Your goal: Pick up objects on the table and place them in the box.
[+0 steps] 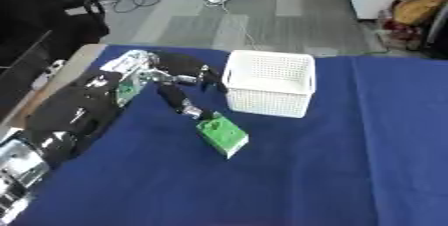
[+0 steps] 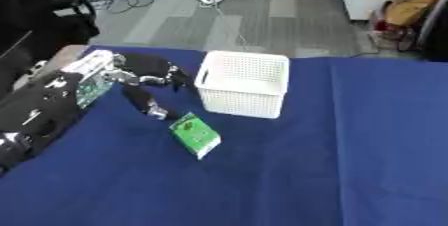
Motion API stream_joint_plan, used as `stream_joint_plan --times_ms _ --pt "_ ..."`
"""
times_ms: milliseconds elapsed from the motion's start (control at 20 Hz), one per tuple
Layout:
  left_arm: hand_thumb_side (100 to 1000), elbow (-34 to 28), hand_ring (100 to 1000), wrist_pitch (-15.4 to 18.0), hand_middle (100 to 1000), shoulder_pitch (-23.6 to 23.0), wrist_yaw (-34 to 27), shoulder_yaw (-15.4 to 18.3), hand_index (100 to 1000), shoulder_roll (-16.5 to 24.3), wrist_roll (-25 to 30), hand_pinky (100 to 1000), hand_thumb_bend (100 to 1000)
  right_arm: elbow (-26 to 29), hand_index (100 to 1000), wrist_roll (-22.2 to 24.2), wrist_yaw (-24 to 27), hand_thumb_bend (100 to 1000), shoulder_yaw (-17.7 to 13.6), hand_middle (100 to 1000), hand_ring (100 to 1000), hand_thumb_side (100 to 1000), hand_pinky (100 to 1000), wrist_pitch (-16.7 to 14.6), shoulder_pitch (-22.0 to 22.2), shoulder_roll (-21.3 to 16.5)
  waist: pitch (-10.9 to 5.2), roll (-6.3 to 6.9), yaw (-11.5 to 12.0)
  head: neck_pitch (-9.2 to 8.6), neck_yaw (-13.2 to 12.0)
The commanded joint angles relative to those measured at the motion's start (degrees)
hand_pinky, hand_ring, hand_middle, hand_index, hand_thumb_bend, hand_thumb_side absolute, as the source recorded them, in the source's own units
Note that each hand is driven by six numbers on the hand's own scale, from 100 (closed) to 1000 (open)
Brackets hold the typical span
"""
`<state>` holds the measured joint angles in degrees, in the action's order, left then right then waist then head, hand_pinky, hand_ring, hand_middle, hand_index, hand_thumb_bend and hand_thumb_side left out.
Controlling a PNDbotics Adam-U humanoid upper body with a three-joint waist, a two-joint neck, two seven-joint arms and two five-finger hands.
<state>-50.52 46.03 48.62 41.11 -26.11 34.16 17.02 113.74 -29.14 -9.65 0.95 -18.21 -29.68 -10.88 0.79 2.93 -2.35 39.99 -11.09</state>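
Your left hand (image 1: 179,82) reaches from the left, fingers spread and holding nothing, thumb tip just above the green carton (image 1: 222,137) near the white basket (image 1: 269,83).

**Two head cameras, one downward look**

Both views look down and forward from the robot's head onto the blue tabletop (image 1: 350,170), with grey floor beyond its far edge. They share nearly the whole scene: the white basket (image 1: 269,84), the green box (image 1: 222,135) and the left arm. The right eye view shows everything shifted slightly to the left.
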Motion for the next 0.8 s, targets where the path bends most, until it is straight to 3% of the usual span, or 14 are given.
stream_joint_plan --times_ms 50,400,800 --pt "980 0.4 601 5.9 703 1.4 -2.6 0.5 902 0.5 9.3 465 298 0.9 525 0.5 0.2 100 0.0 318 289 1000 248 0.0 -1.3 0.0 -0.50 -0.10 -0.2 -0.03 -0.3" --pt "924 -0.2 674 5.9 766 2.5 -5.8 -0.5 914 0.0 16.1 566 355 0.9 526 1.0 0.4 100 0.2 319 289 1000 248 0.2 -1.5 0.3 -0.37 -0.04 -0.6 0.39 -0.5" --pt "918 0.2 711 5.9 802 3.0 -8.1 -0.9 900 -0.7 22.2 607 348 0.9 527 1.5 0.6 100 0.3 319 288 1000 247 0.4 -1.7 0.6 -0.25 -0.02 -1.0 1.01 -0.7"
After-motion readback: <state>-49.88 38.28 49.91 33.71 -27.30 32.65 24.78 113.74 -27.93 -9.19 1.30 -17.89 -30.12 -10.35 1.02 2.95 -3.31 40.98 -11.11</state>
